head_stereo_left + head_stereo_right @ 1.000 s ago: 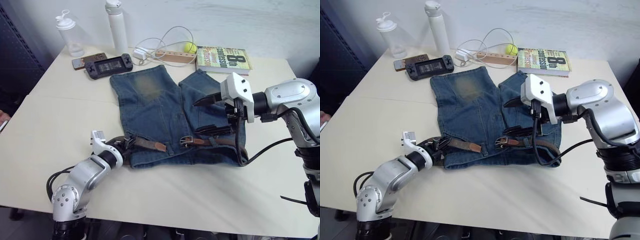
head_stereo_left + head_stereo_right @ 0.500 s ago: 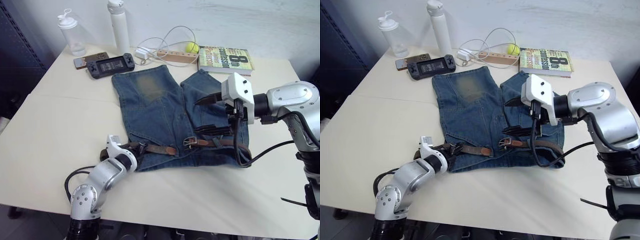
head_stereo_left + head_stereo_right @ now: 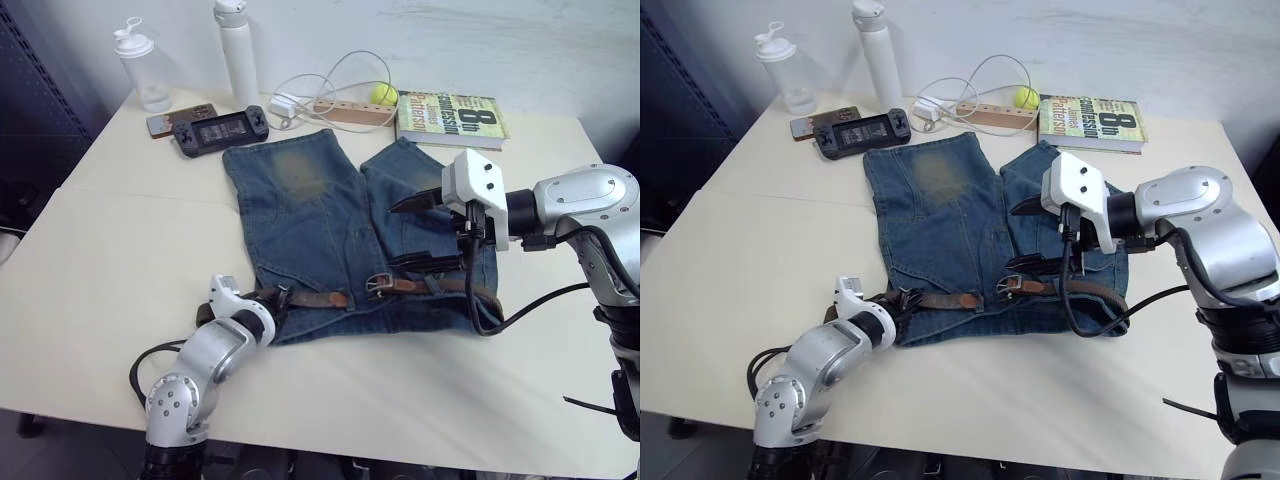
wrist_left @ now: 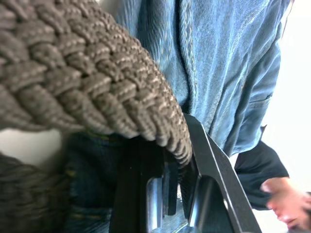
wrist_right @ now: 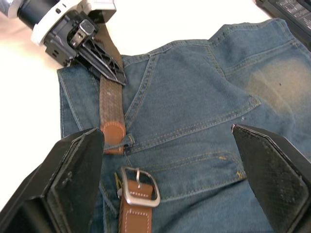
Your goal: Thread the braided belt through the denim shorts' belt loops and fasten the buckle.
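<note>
Your left hand [image 3: 898, 303] is clamped on the braided belt [image 3: 940, 299] at the waistband corner of the denim shorts [image 3: 940, 215]; in its wrist view the weave sits pinched between the black fingers [image 4: 214, 165].

From that hand the belt runs straight along the waistband toward your right arm. Its tan tip [image 5: 112, 132] lies just short of the buckle [image 5: 139, 186], apart from it, with a denim strip of the waistband between the two. The buckle's end of the belt continues on under your right arm.

Your right hand [image 5: 170, 165] hovers above the shorts, fingers spread wide and holding nothing, with tip and buckle between and below them.

Key relation: the belt's long axis points from the left hand at the buckle. The left hand owns the tip; the right is nearer the buckle. Likely next: feed the tip along that line into the frame.
</note>
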Controlling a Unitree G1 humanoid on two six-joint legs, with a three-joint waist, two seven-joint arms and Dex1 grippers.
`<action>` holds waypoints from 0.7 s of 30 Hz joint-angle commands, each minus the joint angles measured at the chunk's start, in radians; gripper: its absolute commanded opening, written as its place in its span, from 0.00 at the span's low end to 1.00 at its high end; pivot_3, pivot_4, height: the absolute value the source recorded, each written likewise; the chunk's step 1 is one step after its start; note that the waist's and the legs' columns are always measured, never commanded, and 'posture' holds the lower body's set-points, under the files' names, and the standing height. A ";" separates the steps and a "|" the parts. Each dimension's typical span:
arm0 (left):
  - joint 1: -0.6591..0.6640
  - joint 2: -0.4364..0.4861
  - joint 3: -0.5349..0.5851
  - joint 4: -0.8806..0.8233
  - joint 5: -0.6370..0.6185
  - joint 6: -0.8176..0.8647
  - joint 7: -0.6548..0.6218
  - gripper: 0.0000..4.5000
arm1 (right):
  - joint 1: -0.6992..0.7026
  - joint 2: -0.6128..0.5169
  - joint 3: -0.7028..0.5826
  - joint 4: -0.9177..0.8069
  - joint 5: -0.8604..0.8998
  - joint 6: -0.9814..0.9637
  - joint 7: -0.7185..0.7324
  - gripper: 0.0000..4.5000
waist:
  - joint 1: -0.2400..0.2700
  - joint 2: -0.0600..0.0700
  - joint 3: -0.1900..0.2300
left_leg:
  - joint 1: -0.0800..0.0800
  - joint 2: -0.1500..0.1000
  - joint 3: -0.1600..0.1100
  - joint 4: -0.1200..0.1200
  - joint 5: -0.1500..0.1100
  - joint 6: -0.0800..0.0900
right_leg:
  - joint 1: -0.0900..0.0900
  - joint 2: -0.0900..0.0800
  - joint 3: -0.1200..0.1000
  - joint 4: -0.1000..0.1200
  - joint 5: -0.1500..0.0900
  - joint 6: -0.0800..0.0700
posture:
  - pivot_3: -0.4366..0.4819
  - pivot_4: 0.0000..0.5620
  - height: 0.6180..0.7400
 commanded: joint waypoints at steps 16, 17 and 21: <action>-0.127 -0.003 -0.111 0.063 -0.005 0.153 -0.014 0.00 | 0.002 0.005 -0.022 -0.036 -0.016 -0.019 -0.025 0.99 | 0.016 0.000 0.000 | -0.002 -0.001 -0.002 0.001 0.000 0.001 | 0.000 0.000 -0.002 -0.001 0.000 0.001 | 0.48 0.27 0.74; -0.132 0.010 -0.113 0.059 -0.015 0.164 -0.007 0.00 | 0.003 0.007 -0.021 -0.034 -0.019 -0.023 -0.025 0.99 | 0.017 0.000 0.000 | -0.002 -0.001 -0.002 0.001 0.000 0.000 | 0.000 0.000 -0.003 -0.002 0.000 0.001 | 0.48 0.27 0.74; -0.168 0.052 -0.116 0.061 -0.027 0.185 0.013 0.00 | 0.001 0.020 -0.016 -0.025 -0.032 -0.035 -0.028 0.99 | 0.017 0.001 0.000 | -0.003 0.000 -0.003 0.001 0.001 0.000 | 0.000 0.000 -0.004 -0.002 0.000 0.000 | 0.48 0.27 0.74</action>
